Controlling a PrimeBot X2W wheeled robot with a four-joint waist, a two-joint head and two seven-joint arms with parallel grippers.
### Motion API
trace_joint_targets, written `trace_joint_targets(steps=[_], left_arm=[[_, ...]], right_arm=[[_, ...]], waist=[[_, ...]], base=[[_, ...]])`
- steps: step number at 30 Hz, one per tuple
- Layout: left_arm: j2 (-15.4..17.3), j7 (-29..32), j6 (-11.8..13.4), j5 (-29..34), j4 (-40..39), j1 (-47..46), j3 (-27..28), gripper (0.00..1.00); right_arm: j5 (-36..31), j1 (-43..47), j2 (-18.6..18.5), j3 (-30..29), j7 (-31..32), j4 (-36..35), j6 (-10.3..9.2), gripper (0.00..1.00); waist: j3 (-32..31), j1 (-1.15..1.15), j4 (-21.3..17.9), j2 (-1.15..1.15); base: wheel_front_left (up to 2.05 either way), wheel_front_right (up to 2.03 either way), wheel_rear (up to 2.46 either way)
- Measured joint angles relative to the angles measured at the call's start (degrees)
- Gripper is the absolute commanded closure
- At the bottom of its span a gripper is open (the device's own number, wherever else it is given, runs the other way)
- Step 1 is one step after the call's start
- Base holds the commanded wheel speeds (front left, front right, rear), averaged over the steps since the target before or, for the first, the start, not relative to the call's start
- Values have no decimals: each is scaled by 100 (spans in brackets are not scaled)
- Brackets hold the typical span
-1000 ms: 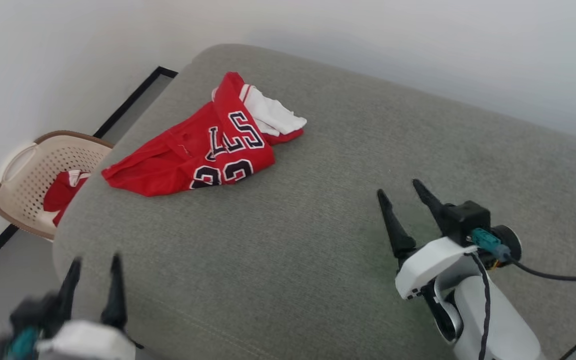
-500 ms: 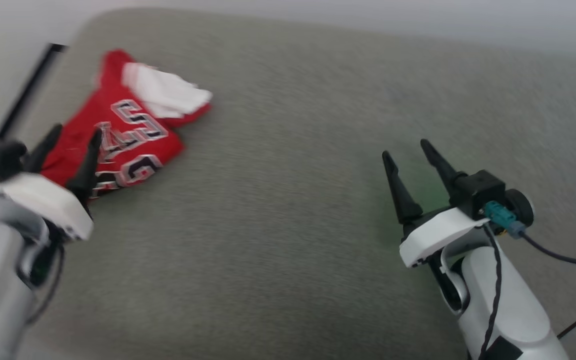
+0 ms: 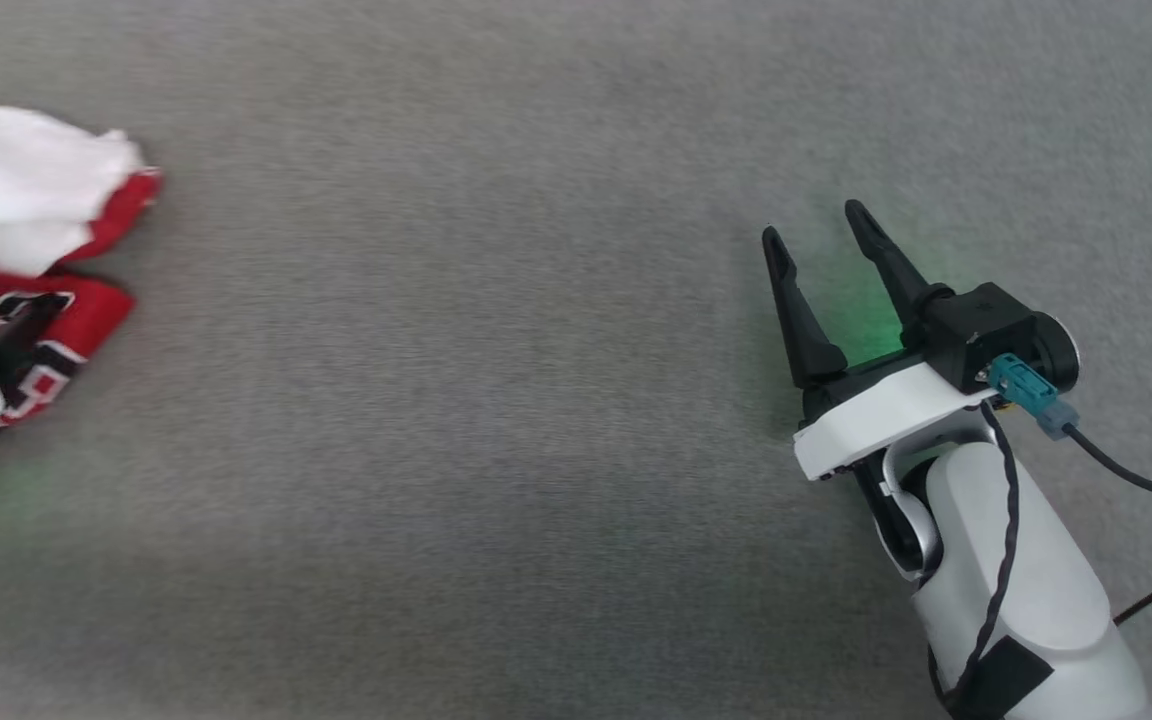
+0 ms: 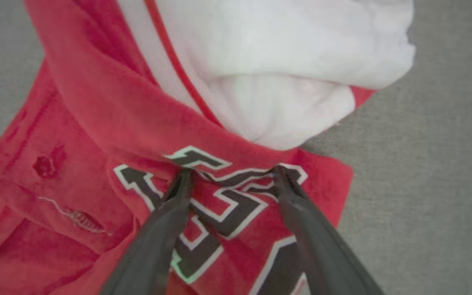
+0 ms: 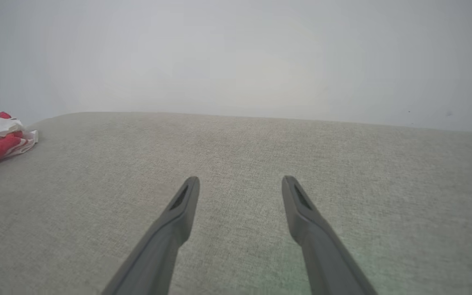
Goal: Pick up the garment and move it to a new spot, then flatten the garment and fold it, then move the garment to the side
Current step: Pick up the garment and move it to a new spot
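The garment (image 4: 96, 123) lies crumpled on the grey cushion (image 3: 486, 400), near its far left edge, with a white sleeve (image 4: 285, 61) bunched on top of the red part. The left gripper (image 4: 232, 172) is spread wide and grips nothing; both tips touch the red fabric at the black letters. The right gripper (image 3: 813, 222) is also wide open and empty, above bare cushion, well apart from the garment.
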Motion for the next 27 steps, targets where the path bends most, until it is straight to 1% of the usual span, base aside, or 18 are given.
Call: trace_joint_targets(steps=[2, 5, 6, 7, 8, 11, 15, 22, 25, 27], left_arm=[[19, 93, 0, -204, 190, -36, -64, 0], [66, 105, 1, -338, 378, -103, -156, 0], [86, 103, 1, -363, 426, -120, -202, 35], [99, 93, 0, -364, 438, -135, -271, 51], [115, 40, 0, -364, 457, -145, -332, 100], [107, -235, 8, -364, 490, -163, -471, 100], [76, -764, 8, -250, 399, -279, -708, 100], [115, -1322, 7, -85, -452, -653, -1243, 100], [100, -1414, 7, -161, -1031, -827, -1399, 100], [79, -1351, 7, -320, -1505, -943, -1477, 100]], right_arm=[[30, 1, 2, 7, 0, -45, 0, 0], [35, 7, 0, -10, 1, -113, 0, 0], [35, 9, -1, -16, 1, -126, -1, 0], [35, 10, 0, -22, 0, -130, 0, 0], [35, 16, 0, -31, 1, -129, 0, 0], [41, 47, 0, -70, 1, -122, 0, 0], [119, 94, 2, -27, 1, -99, 0, 0], [381, 299, 3, 56, 0, -27, 0, 0], [519, 426, 3, 55, 1, -37, 0, 0], [617, 506, 3, 21, 0, -68, 0, 0]], waist=[[103, 0, -113, 0], [217, 0, -246, 0], [241, 0, -279, 0], [255, 0, -303, 0], [252, 0, -314, 0], [167, 0, -302, 0], [-33, 0, -277, 0], [-509, 0, -301, 0], [-679, 0, -375, 0], [-745, 0, -465, 0]], base=[[0, 0, 0], [0, 0, 0], [0, 0, 0], [0, 0, 0], [0, 0, 0], [0, 0, 0], [0, 0, 0], [0, 0, 0], [0, 0, 0], [0, 0, 0]])
